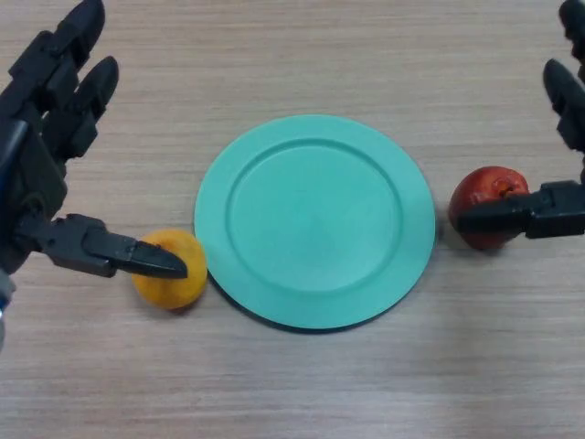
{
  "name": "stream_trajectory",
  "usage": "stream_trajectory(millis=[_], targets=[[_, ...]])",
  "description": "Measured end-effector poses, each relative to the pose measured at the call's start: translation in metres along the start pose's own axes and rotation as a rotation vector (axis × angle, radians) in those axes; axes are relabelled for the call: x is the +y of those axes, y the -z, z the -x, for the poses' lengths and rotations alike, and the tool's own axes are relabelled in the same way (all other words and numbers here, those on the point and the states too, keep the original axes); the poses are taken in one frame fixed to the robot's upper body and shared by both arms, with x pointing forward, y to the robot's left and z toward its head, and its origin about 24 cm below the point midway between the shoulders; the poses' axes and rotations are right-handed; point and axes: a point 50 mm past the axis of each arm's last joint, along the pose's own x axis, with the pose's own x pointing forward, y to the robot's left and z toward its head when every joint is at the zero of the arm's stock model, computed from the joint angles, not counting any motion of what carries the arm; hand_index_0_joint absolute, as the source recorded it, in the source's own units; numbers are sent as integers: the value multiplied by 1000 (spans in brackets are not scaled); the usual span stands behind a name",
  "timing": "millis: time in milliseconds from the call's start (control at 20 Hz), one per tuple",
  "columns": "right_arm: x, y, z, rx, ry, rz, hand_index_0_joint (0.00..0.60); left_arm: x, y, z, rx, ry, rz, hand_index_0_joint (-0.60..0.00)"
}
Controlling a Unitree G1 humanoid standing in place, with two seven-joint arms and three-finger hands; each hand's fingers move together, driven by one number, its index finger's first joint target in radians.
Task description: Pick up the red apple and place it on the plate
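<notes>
The red apple (pixel 484 197) lies on the wooden table just right of the teal plate (pixel 315 219), which holds nothing. My right hand (pixel 559 208) is at the right edge, open, with its thumb stretched across the front of the apple and its fingers raised beyond it; they are not closed round it. My left hand (pixel 41 137) is open at the left side, its thumb reaching over an orange fruit.
An orange fruit (pixel 169 270) lies close to the plate's left rim, partly under my left thumb. The wooden table (pixel 302 393) extends in front of and behind the plate.
</notes>
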Motion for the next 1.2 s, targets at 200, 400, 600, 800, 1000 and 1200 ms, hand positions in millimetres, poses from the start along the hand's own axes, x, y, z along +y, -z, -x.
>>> stream_trajectory(millis=[200, 400, 600, 800, 1000, 1200], targets=[[4, -2, 2, -14, -64, 1, 0, 2, 2, 1, 17, -11, 1, 0], [2, 13, -3, 26, -90, -9, 0, 2, 7, 5, 39, -16, 15, 0], [-15, 45, -19, 78, -116, 47, 0, 0, 15, 10, 72, -27, 16, 0], [-37, 69, -33, 41, -119, 202, 0, 0, 19, 12, 99, -43, -37, 0], [-43, 95, -47, 79, -137, 293, 0, 1, 21, 14, 108, -42, -44, 0], [-35, 116, -54, 149, -171, 427, 0, 2, 23, 18, 112, -61, -68, 0]])
